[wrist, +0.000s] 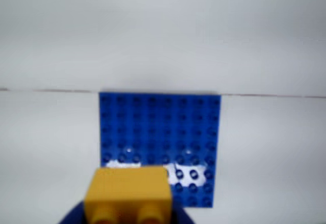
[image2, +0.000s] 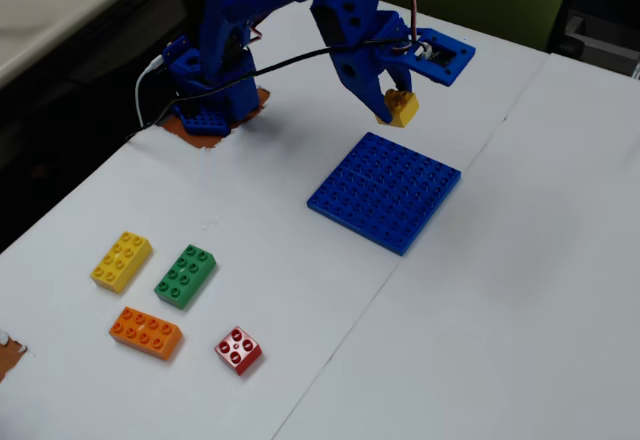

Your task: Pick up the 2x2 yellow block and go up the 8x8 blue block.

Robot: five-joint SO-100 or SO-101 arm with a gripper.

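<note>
Nearest my wrist camera sat the 2x2 yellow block [wrist: 128, 192], pinched in the jaws and carried clear of the bench [image2: 520, 290], so I judged the pickup done. It hung just above the near edge of the 8x8 blue block [image2: 385, 189]. The arm [image2: 290, 10] arched forward from its base, wrist tipped downward.

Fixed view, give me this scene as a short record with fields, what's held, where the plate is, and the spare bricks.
held: 2x2 yellow block, in the end effector, off the table
target: 8x8 blue block, flat on the white table, nothing on it
block versus target: above its far edge, not touching
spare bricks: yellow brick, green brick, orange brick, red brick
</note>
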